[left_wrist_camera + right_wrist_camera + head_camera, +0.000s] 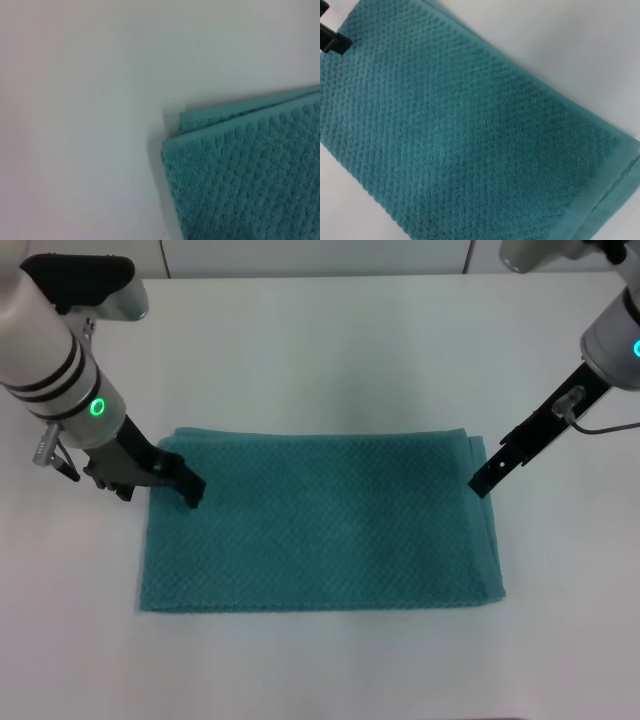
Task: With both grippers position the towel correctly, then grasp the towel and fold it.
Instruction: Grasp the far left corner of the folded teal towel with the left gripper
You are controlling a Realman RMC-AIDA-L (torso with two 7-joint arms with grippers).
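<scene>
Positioning step: left gripper [190,490], open, and right gripper [483,483], finger state untellable, flanked the teal waffle-weave towel [320,525]; next, corner grasps.

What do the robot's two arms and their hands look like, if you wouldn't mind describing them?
Both arms are white cylinders. The left arm carries black bands and a green ring light; the right arm shows a cyan light. Each ends in a slim black hand: left hand, right hand. A thin cable loops beside the right one.

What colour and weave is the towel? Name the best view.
The towel is teal with a bumpy waffle weave, clearest in the right wrist view.
</scene>
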